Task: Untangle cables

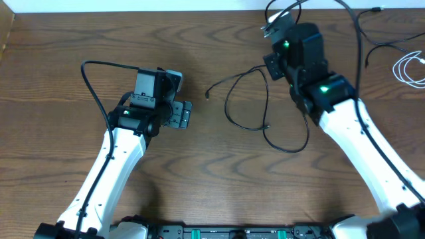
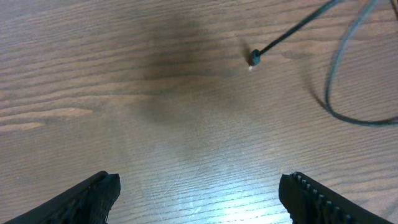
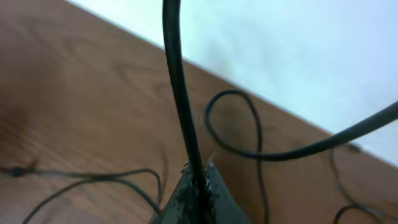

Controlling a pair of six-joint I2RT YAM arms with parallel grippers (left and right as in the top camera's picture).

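Observation:
A thin black cable (image 1: 247,99) lies in loose loops on the wooden table, its small plug end (image 1: 209,97) pointing left. My left gripper (image 1: 180,96) stands open just left of that plug, holding nothing. In the left wrist view the plug (image 2: 254,58) lies ahead of the wide-open left gripper (image 2: 199,199), and a loop (image 2: 333,93) curves at the right. My right gripper (image 1: 271,29) is at the table's far edge, shut on a black cable (image 3: 177,74) that rises out of the right gripper (image 3: 200,177). A coiled white cable (image 1: 408,68) lies at the right edge.
More black cables (image 1: 362,33) run along the back right of the table (image 1: 219,172). A pale wall (image 3: 298,50) rises behind the table's far edge. The right arm (image 1: 358,133) reaches diagonally over the right side and the left arm (image 1: 113,159) over the left.

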